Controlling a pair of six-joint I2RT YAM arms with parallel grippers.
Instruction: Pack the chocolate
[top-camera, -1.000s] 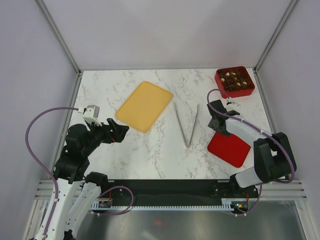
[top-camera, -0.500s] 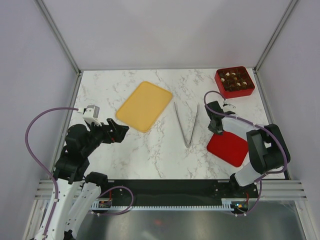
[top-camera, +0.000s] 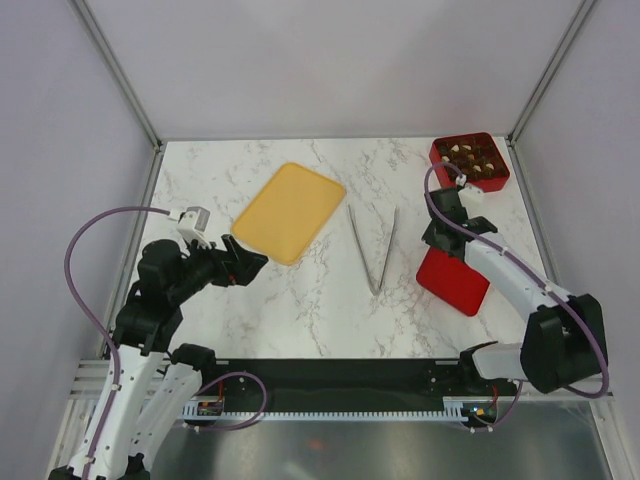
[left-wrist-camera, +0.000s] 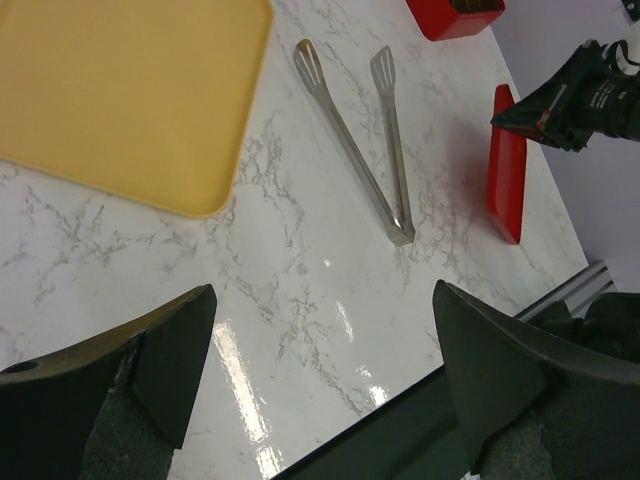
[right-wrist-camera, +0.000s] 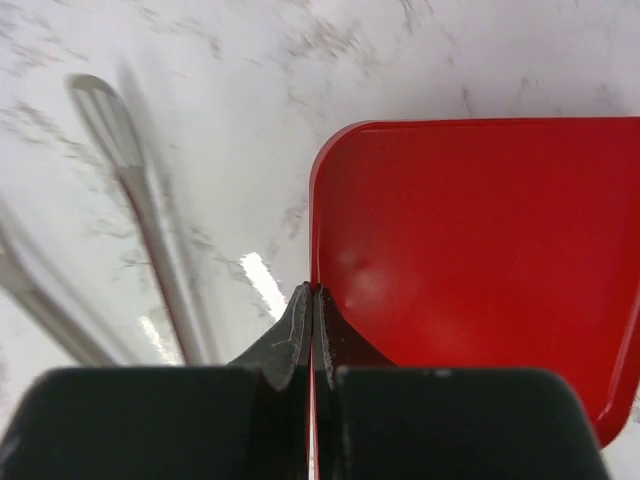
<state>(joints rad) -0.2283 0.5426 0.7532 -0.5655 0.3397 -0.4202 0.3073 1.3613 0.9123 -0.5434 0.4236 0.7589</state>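
The chocolate (top-camera: 468, 158), small dark and cream pieces, sits in the cells of a red gridded box (top-camera: 481, 188) at the table's back right corner. A flat red lid (top-camera: 458, 283) lies in front of it. My right gripper (top-camera: 437, 243) is shut on the lid's left edge, and the thin rim is pinched between the closed jaws (right-wrist-camera: 314, 292). The lid (right-wrist-camera: 470, 250) looks raised on that side and stands on edge in the left wrist view (left-wrist-camera: 505, 170). My left gripper (top-camera: 252, 262) hangs open and empty (left-wrist-camera: 322, 300) over bare marble near the tray's front corner.
A yellow-orange tray (top-camera: 290, 212) lies empty at the back left of centre. Metal tongs (top-camera: 373, 248) lie in a V between the tray and the lid, close to the right gripper. Frame posts and grey walls enclose the marble table (top-camera: 300, 300).
The right gripper has shut on the lid's left edge and pulled that edge up and toward the box. The left arm has shifted slightly right, still open.
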